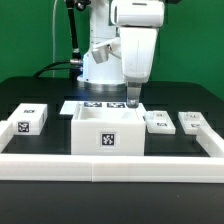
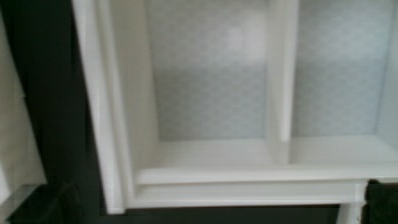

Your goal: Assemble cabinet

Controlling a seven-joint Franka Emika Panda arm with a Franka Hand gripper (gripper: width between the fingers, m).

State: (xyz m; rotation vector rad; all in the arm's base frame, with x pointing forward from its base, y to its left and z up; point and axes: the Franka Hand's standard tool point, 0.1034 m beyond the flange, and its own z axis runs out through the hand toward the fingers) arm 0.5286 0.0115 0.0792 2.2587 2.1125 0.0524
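Observation:
The cabinet (image 1: 108, 131) is a large open-topped white box with a black-and-white tag on its front, standing mid-table. My gripper (image 1: 133, 100) hangs just above its rear corner, at the exterior view's right. In the wrist view I look down into the cabinet (image 2: 214, 90), with its pale inner floor, an upright divider and a side wall. Its rim runs across between my fingers. Two dark fingertips show at the frame's edges. The gripper (image 2: 196, 206) is open and holds nothing.
The marker board (image 1: 97, 104) lies flat behind the cabinet. A small tagged white part (image 1: 30, 120) lies at the exterior view's left. Two others (image 1: 157, 122) (image 1: 190, 122) lie at its right. A long low white rail (image 1: 110, 165) borders the front and sides.

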